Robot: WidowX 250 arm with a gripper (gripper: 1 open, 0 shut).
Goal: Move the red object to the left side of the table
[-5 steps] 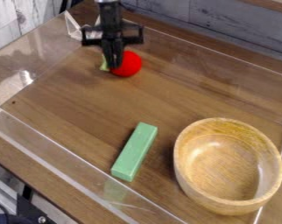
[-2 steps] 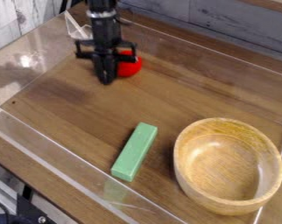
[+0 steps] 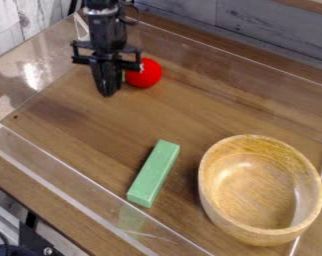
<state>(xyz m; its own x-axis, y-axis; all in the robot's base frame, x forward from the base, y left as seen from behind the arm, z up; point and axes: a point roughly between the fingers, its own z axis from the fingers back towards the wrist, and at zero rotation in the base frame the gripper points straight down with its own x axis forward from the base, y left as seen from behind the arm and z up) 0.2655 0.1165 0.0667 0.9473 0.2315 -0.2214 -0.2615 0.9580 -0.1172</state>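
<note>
The red object (image 3: pixel 148 72) is a small round toy fruit resting on the table (image 3: pixel 70 130) near its far edge. My gripper (image 3: pixel 108 88) points down just left of it, black fingers pressed together and shut with nothing visibly between them. The fingertips hover slightly above the wood. The gripper's body hides the fruit's left edge, and I cannot tell whether they touch.
A green rectangular block (image 3: pixel 153 172) lies near the front middle. At the front right stands a large wooden bowl (image 3: pixel 207 186). Low clear acrylic walls (image 3: pixel 30 95) edge the tabletop on all sides.
The gripper has slid left off the red object and lifted slightly, its wrist rolling. The red object stays where it was.
</note>
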